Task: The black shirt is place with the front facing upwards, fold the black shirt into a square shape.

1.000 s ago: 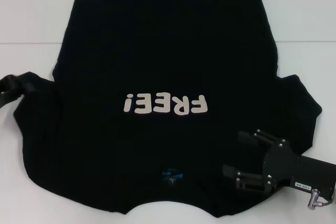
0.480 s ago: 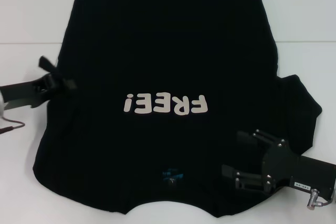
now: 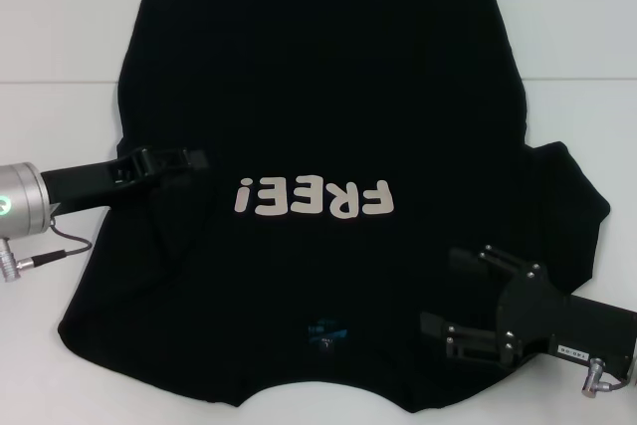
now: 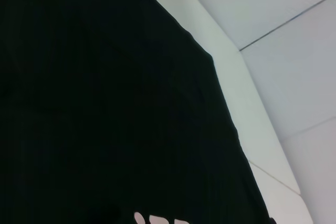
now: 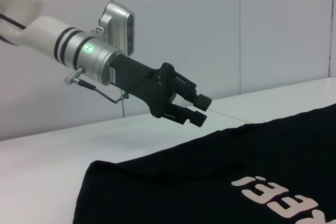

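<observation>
The black shirt [image 3: 318, 77] lies flat on the white table, front up, with its off-white "FREE!" print [image 3: 311, 198] facing me upside down. Its left sleeve is folded in over the body, while the right sleeve [image 3: 572, 196] still spreads out. My left gripper [image 3: 197, 159] hovers over the shirt's left part, just left of the print. The right wrist view shows the left gripper [image 5: 199, 111] raised above the cloth, fingers close together and holding nothing. My right gripper [image 3: 453, 291] rests open over the shirt's near right corner. The left wrist view shows only the shirt [image 4: 105, 103], table and wall.
The white table [image 3: 60, 27] shows bare on both sides of the shirt and beyond its hem. A seam line crosses the table [image 3: 50, 82] at the left. A cable [image 3: 60, 251] hangs from my left wrist. A pale wall [image 5: 210, 24] stands behind.
My left gripper has swept rightward from the table edge onto the shirt, carrying the left sleeve in over the body. The right arm has not moved.
</observation>
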